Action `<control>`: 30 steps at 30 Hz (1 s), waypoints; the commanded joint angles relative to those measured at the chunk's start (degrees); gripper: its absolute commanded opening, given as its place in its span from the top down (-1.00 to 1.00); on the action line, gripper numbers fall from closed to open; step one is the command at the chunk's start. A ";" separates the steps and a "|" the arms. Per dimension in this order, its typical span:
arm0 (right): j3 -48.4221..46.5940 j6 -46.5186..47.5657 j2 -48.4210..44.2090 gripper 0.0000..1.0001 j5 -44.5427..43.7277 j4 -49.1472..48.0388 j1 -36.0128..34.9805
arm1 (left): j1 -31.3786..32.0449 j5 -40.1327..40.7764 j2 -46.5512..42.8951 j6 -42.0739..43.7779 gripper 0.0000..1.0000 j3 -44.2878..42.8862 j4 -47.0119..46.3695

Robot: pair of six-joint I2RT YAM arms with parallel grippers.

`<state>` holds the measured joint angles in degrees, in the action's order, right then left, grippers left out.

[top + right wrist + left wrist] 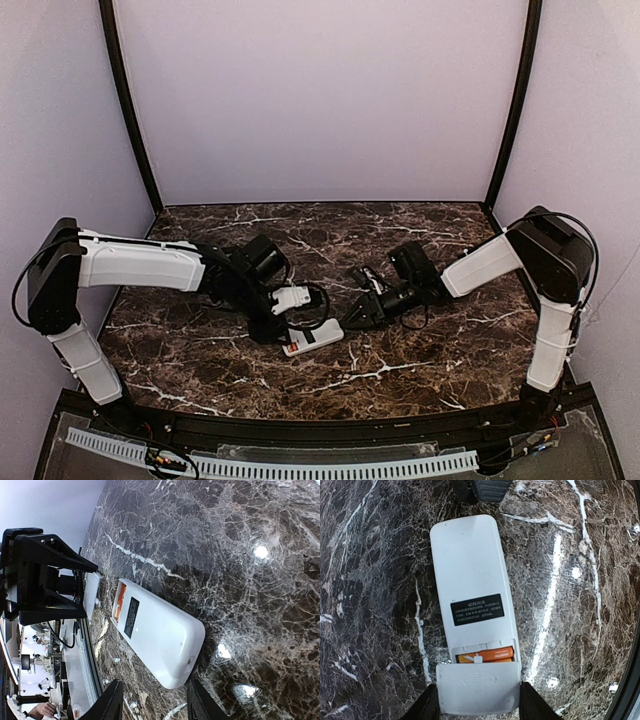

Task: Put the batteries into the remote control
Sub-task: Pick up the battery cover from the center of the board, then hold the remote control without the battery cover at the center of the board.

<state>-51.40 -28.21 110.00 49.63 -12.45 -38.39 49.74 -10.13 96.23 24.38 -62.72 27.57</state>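
Note:
The white remote control (470, 565) lies back up on the marble table, with a black label. Orange batteries (487, 655) sit in its open recess. My left gripper (479, 702) is shut on the small white cover (479, 685), held in the air just off the recess end so that it hides part of the batteries. My right gripper (152, 700) is open, its fingers either side of the remote's (160, 630) other end without touching it. From above, the remote (312, 338) lies between the left gripper (272, 326) and the right gripper (355, 314).
The dark marble table (420, 350) has purple walls on three sides. A black rail with a white toothed strip (300, 462) runs along the near edge. The left gripper's black body (40, 575) shows beyond the remote in the right wrist view.

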 commanded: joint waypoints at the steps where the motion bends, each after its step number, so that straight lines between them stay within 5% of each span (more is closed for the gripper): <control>1: 0.25 -0.45 0.87 0.16 -0.68 -1.17 -0.90 | 0.81 2.10 2.48 -5.84 0.20 -1.51 2.83; 30: 0.82 -0.71 -0.51 0.29 1.26 -0.38 -2.64 | 1.78 2.30 7.29 -6.90 0.17 -4.02 3.94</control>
<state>-51.27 -29.21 110.00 50.46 -12.43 -40.38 51.18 -7.62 102.85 17.72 -65.60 29.69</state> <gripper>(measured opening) 0.354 0.509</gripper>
